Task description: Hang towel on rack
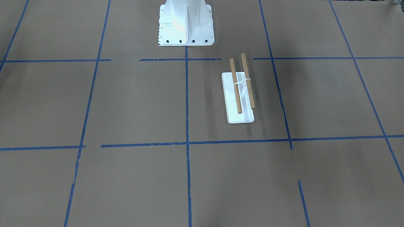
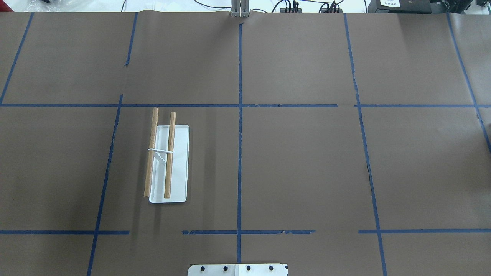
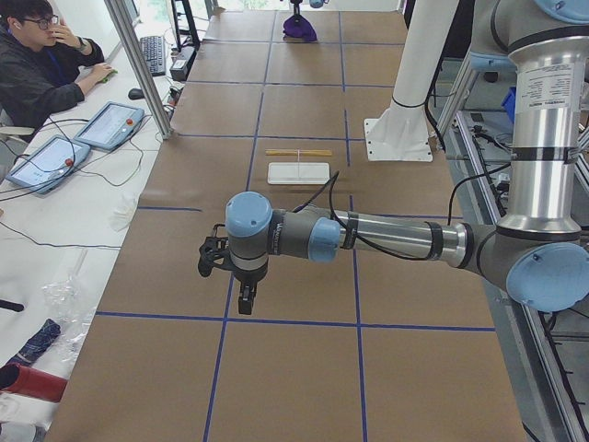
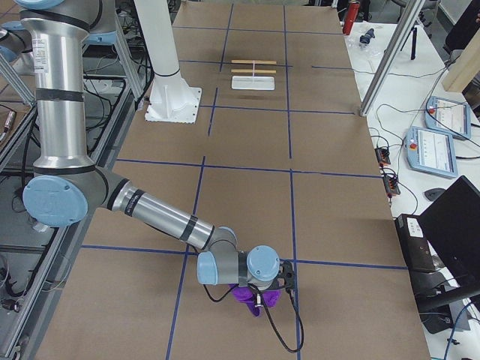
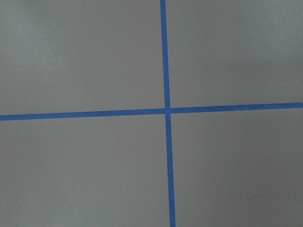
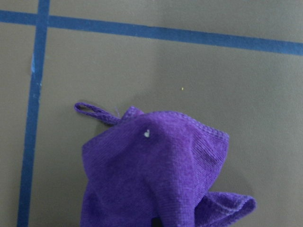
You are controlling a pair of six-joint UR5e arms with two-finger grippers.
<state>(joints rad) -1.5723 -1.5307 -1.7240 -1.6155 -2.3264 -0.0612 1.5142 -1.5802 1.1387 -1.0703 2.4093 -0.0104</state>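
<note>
Deep-purple fuzzy microfibre towel (image 6: pixel 156 175) bunched under right gripper (image 4: pixel 259 298), well apart from white-based two-bar wooden rack (image 2: pixel 170 153); prob. soft, light, floppy, so pinch hem nr loop (image 6: pixel 92 109); jaws of it & left gripper (image 3: pixel 245 299): can't tell.

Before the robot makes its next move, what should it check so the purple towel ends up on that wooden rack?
1. Rack upright: ok.
2. Both its wooden bars bare: ok.
3. Towel bunched under the right tool: ok.
4. Right tool's hold on the towel: cannot tell, the cloth hides it.
5. Left tool off the towel-to-rack path: ok, it hangs over the table on the rack's far side from the towel.
</note>
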